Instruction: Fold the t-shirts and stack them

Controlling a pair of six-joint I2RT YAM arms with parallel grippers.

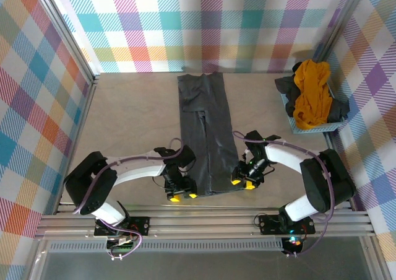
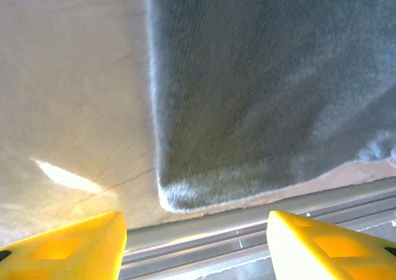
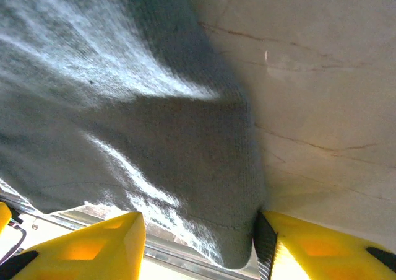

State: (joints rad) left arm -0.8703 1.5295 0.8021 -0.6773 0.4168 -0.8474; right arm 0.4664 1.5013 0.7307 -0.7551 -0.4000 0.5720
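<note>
The dark slate-grey pair of trousers [image 1: 204, 134] lies folded into a long strip on the desk [image 1: 136, 119], its near corners partly hidden by the left hand [image 1: 184, 197] and right hand [image 1: 243, 183], both open wide

A tan table [image 1: 136, 119] stretches ahead of the left gripper [image 1: 184, 196] and the right gripper [image 1: 242, 183] to a pastel plaid wall [image 1: 204, 26]. Similar walls stand out to either side. A metal rail [image 1: 204, 221] runs just behind the fingertips. A bright patch of light [image 2: 65, 178] lies ahead-left of the left gripper. Thin cracks [image 3: 297, 145] mark the table ahead-right of the right gripper.
</note>
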